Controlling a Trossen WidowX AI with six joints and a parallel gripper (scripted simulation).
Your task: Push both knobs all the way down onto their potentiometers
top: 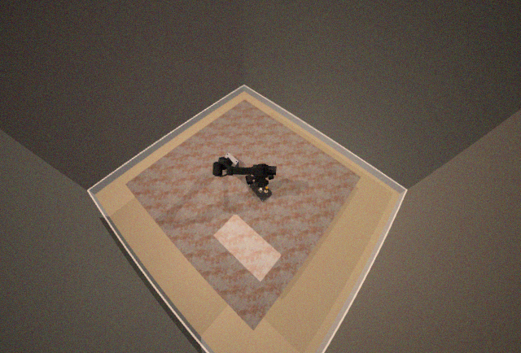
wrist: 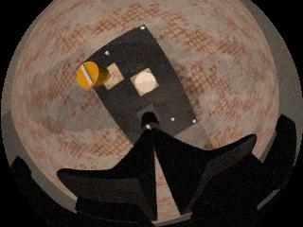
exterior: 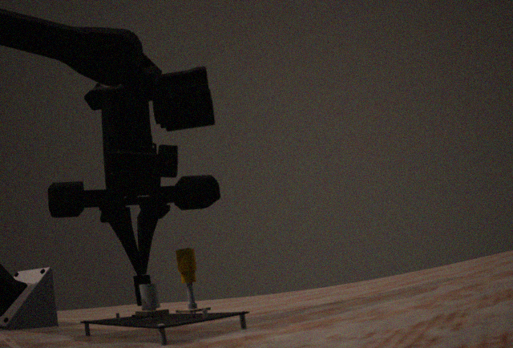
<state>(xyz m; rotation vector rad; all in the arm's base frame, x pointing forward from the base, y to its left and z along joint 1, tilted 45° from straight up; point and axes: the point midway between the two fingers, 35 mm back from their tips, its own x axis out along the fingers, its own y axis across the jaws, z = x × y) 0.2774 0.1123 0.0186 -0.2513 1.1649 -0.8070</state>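
The dark circuit board (top: 264, 196) (exterior: 215, 317) (wrist: 166, 66) stands on short legs. An orange knob (top: 266, 187) (exterior: 186, 265) (wrist: 88, 75) stands high on its shaft, with bare shaft showing below it in the exterior view. A pale knob (exterior: 149, 295) (wrist: 145, 82) sits low against its potentiometer. A black knob (exterior: 141, 280) (wrist: 150, 117) stands behind the pale one in the exterior view, which hides its lower end, so its seating cannot be told. My gripper (exterior: 141, 272) (wrist: 151, 132) is shut and empty, its tips at the top of the black knob, apparently touching it.
The arm's pale base block (top: 231, 159) (exterior: 39, 301) stands left of the board in the exterior view. A bright rectangular patch (top: 247, 247) lies on the patterned surface in the top view. The orange knob rises well above the board beside the gripper.
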